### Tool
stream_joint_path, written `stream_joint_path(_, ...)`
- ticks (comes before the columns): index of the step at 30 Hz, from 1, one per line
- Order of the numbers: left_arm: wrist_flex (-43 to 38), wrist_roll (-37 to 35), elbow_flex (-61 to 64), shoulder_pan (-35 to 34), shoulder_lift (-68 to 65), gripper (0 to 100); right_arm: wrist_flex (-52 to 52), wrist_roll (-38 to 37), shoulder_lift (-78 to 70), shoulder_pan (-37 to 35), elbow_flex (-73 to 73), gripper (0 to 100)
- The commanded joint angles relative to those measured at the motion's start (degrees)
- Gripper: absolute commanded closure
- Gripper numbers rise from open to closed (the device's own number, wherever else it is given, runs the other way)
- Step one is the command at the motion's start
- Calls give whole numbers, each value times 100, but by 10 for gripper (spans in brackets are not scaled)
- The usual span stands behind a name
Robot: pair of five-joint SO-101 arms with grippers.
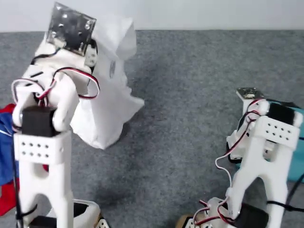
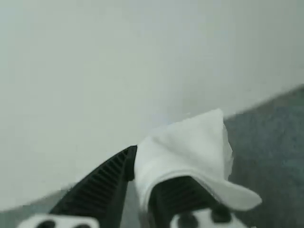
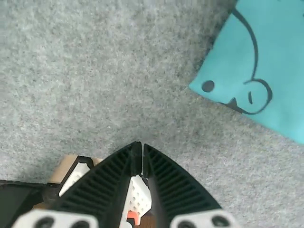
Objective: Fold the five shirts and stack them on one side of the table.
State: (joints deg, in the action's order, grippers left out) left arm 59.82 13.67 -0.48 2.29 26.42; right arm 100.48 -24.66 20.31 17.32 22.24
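My left gripper [image 2: 137, 164] is shut on a fold of a white shirt [image 2: 190, 147], held high in front of a pale wall. In the high view that white shirt [image 1: 107, 109] hangs down from the raised left arm [image 1: 47, 104], and its lower edge reaches the grey table at the back left. My right gripper [image 3: 141, 146] is shut with nothing in it, low over the grey surface. A teal cloth [image 3: 266, 66] with a black drawing lies flat just beyond it. The high view shows the teal cloth [image 1: 298, 156] at the right edge, partly under the right arm [image 1: 266, 137].
Red cloth [image 1: 5, 199] and blue cloth [image 1: 4, 142] lie bunched at the left edge, behind the left arm's base. The grey felt-like table top [image 1: 190, 95] stretches bare between the two arms. Both arm bases stand at the near edge.
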Motion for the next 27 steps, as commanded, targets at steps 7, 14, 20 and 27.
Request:
stream_joint_path(7, 1960, -9, 1059, -1160, -53, 995, -374, 62, 189, -2220, -62, 988)
stream_joint_path(14, 2084, 79, 2422, -2347, -53, 995, -1622, 70, 180, -3415, -62, 988)
stream_joint_path(20, 1697, 642, 3213, -2980, -62, 995, -2132, -141, -75, -4497, -62, 983)
stream_joint_path(27, 1187, 642, 3881, -3578, -97, 995, -2000, -220, -1727, -4963, -1222, 918)
